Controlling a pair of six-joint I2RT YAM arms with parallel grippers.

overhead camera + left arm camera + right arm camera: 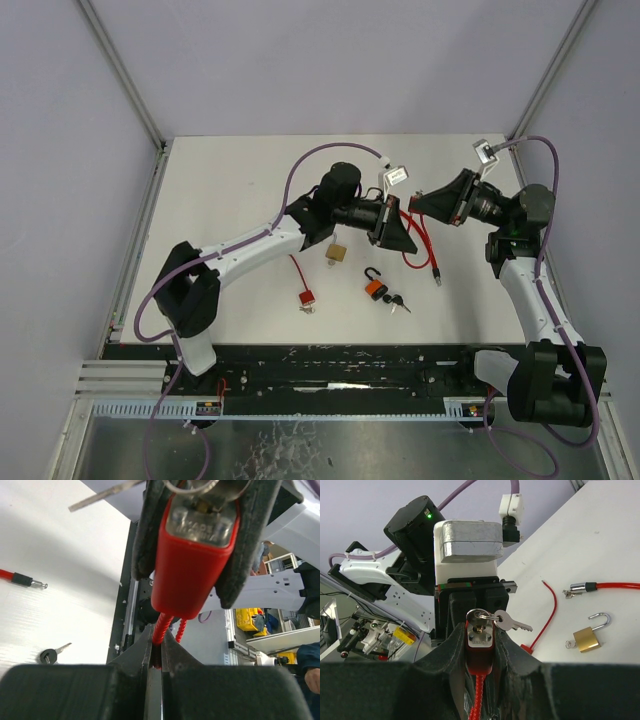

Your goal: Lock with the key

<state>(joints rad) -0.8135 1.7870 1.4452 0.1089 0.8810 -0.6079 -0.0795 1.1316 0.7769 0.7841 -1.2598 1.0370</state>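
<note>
Left gripper (pixel 157 647) is closed tight on the red coiled cable (pixel 161 626), just below the red lock (pixel 192 565). Right gripper (pixel 480 631) is clamped on the lock body, pads on both sides. The lock is held up off the tabletop (pixel 230 200), between the two arms near the middle. The key (pixel 479 620) sits in the keyhole, and a spare key (pixel 514 624) hangs from its ring. A brass padlock (pixel 337 252) and an orange padlock (pixel 374 288) lie on the tabletop, both with shackles open and clear of both grippers.
</note>
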